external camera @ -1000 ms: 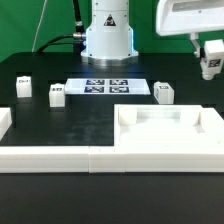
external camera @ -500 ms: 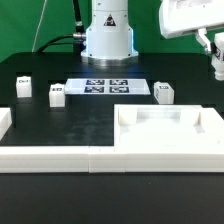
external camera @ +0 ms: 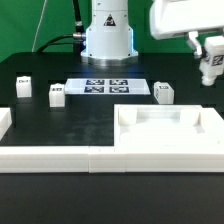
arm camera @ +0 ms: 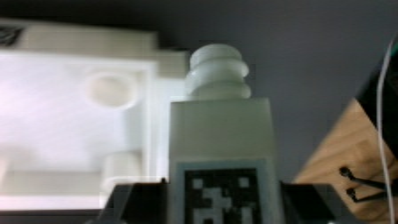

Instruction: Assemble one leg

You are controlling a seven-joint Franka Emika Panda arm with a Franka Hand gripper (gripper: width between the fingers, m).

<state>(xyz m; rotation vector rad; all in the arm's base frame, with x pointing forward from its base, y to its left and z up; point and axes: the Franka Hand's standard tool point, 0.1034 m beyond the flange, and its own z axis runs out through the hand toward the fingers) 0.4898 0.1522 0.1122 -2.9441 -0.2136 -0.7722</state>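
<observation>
The gripper is clenched on the leg and holds it in the air at the exterior view's right, well clear of the black table. In the wrist view the leg is a squarish white post with a black-and-white marker tag on the face between the fingers. Its free end narrows to a rounded, stepped stub, and the white tray with a round corner hole lies beyond it.

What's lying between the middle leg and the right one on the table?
The marker board, lying flat. The exterior view shows it between the middle leg and the right leg.
</observation>
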